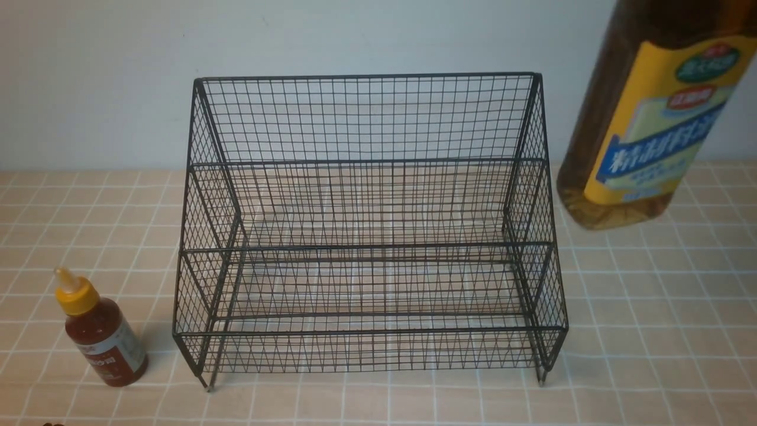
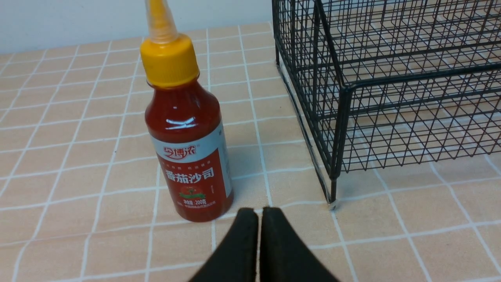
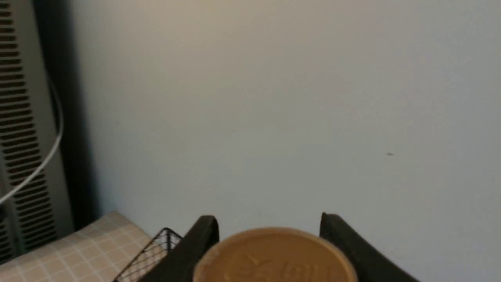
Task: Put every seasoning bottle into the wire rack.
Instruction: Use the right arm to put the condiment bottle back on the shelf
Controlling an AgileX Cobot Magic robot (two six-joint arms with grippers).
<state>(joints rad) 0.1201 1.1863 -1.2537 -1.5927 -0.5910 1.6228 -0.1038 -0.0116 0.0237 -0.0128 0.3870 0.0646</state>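
Right wrist view, right gripper (image 3: 269, 218) clamped on amber bottle (image 3: 274, 258) — capped top between the jaws

A plain pale wall (image 1: 118, 71) is running along the far side. Peach, white-gridded cloth is covering the surface (image 1: 650, 331). A grey slatted panel (image 3: 23, 137) is standing beside the wall, a white cable (image 3: 49, 156) crossing it.

One closed, one gripping
Jaws of the left gripper (image 2: 258, 213) are pressed together; right gripper (image 3: 269, 223) clamps the bottle (image 3: 274, 256) by its cap.
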